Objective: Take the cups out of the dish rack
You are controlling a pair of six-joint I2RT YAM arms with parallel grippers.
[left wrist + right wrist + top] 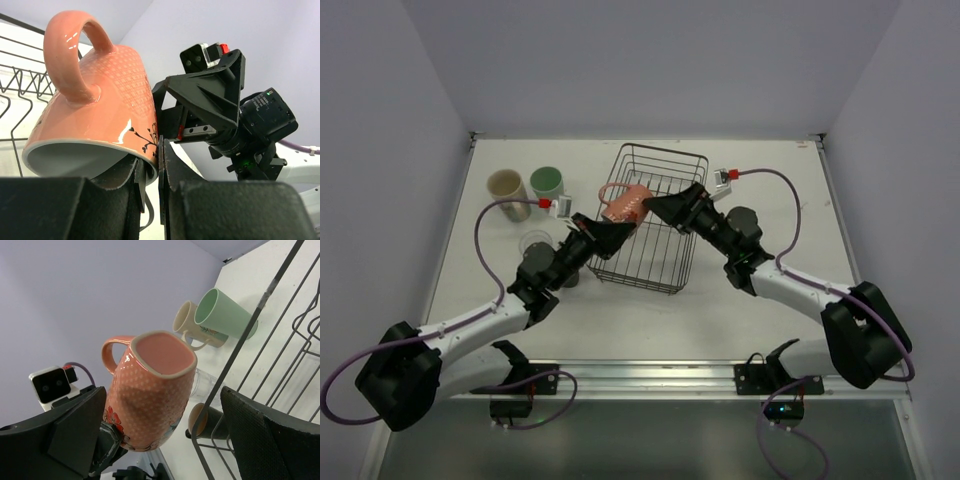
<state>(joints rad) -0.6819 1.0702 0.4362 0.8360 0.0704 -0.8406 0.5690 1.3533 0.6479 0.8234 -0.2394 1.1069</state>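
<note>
A salmon-pink handled mug (623,203) hangs tilted over the left edge of the dark wire dish rack (665,170). My left gripper (623,229) is shut on its rim: in the left wrist view one finger is inside the mug (95,100) and the other outside, at the left gripper (151,160). My right gripper (658,206) stands wide open, its fingers (265,435) apart on either side of the mug (152,390) without touching it. On the table left of the rack lie a mint-green tumbler (548,184), a cream mug (508,190), a clear glass (535,243) and a small black mug (205,422).
The rack's wire rim (260,325) runs close past my right finger. The unloaded cups crowd the table's left part, between the rack and the left wall. My right wrist camera and gripper body (225,100) sit to the right of the mug in the left wrist view.
</note>
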